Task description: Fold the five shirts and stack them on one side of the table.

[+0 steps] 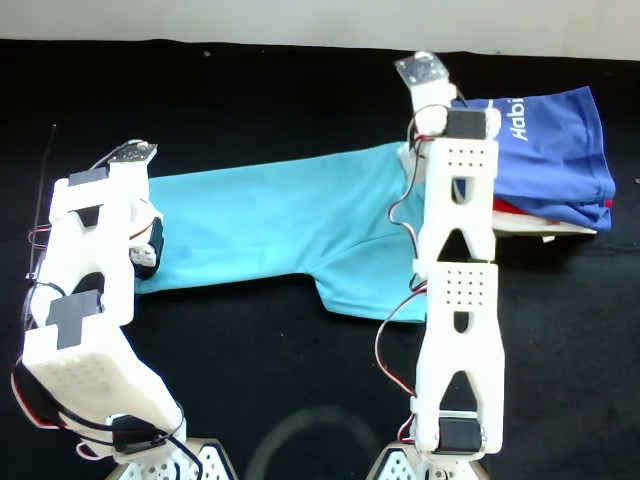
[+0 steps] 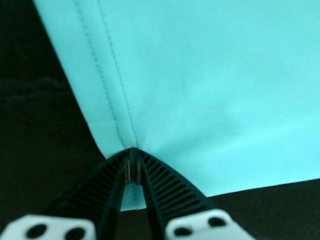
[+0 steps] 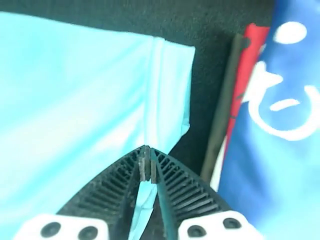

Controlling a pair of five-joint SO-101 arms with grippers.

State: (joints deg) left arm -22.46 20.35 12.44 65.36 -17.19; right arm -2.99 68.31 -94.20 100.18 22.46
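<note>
Now, overhead, the turquoise shirt (image 1: 290, 225) lies stretched across the tabletop (image 1: 250, 90); left wrist, left gripper (image 2: 132, 169) fingers clamped on its hem; right wrist, right gripper (image 3: 146, 167) pinching an edge, folded stack (image 3: 280, 150) just beside, so I'd lift both evenly.

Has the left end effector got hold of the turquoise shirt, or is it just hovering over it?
Touching. The left wrist view shows the left end effector closed on the turquoise shirt at its hemmed corner, with fabric puckering between the tips.

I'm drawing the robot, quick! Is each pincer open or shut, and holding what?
Left pincer: shut on the turquoise shirt's hem.
Right pincer: shut on the turquoise shirt's edge.
</note>
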